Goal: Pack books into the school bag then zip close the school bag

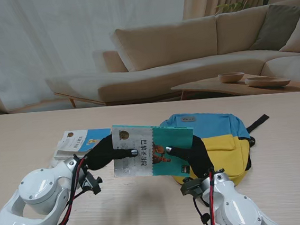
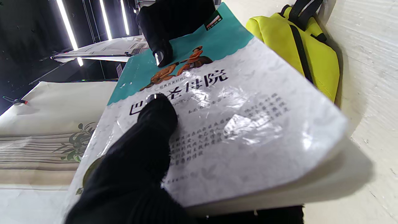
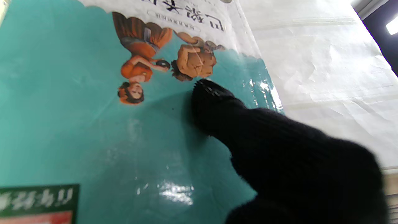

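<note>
Above the table, both hands (left hand, right hand) clasp the book.

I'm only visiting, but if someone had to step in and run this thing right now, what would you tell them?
Left hand and right hand both grip the teal and white book, held up off the table.
The blue and yellow school bag lies on the table behind the held book.
A second book lies on the table at left.
Nothing visibly packed yet; whether the bag is open, I cannot tell. Left: pack both books, zip the bag.
</note>
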{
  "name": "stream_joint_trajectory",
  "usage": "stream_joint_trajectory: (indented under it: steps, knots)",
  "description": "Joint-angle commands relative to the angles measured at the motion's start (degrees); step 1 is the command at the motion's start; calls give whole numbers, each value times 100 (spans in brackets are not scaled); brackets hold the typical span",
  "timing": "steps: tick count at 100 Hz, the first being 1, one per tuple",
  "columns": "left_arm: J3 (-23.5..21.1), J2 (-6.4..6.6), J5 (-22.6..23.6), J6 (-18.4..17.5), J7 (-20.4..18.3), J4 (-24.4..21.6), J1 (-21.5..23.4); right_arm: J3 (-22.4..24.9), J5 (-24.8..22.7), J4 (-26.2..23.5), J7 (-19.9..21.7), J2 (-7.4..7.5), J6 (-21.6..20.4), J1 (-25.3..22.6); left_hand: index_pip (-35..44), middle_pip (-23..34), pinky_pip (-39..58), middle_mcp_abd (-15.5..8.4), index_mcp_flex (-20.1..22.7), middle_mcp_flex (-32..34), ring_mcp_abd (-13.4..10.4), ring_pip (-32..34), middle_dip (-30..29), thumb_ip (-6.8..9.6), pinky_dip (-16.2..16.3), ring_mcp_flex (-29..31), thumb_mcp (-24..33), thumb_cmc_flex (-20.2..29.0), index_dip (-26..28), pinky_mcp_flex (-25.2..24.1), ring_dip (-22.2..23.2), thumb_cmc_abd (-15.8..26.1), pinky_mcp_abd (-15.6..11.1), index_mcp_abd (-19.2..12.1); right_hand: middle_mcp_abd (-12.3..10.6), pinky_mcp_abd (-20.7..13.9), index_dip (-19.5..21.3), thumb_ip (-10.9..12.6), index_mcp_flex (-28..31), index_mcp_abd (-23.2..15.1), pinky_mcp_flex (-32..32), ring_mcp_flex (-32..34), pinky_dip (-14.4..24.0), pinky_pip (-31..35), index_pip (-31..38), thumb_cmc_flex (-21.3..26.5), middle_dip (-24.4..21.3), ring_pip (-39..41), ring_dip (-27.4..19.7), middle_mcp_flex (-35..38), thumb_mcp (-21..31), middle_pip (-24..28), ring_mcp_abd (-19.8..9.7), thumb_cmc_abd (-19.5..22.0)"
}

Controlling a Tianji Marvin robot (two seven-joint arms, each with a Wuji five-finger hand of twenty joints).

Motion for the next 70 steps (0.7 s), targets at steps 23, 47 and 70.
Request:
stream_joint_trajectory:
  steps: [23,47,70]
  knots:
    - [-116,43,122,176,-208,-188,159,-55,88,-56,-86,-106,-110,0,-124,235,229,14,-201,-667,33,-99,-529,146,277,-238,710,-435,-215,-238,124,-179,34,-375,-164,-79,941,107,1045,-1144,52,77,118,169,2104,741,139,84,110,57,436,485,-16,834]
    - [-46,31,81,275,-190,-172,172,-106,245,-109,-185,-139,-62,-8,-576,344,-9,44,-214,-993,15,-440,-1417,59,183,-501,1192,-1136,-256,-482,-18,-210,-33,-299,-179,-134,1254,91,1048,-1154,-13,1,140,168,2158,750,184,101,155,-33,375,549,-30,949]
    - [49,16,-155,237,-283,-103,93,-154,164,-134,-252,-148,-67,-18,145,49,225,-7,333,11,138,-111,-23,78,311,-73,375,826,-9,-185,110,543,139,-544,-151,-163,1273,87,993,-1144,-82,-63,142,126,1968,744,121,55,162,-84,331,511,-40,975]
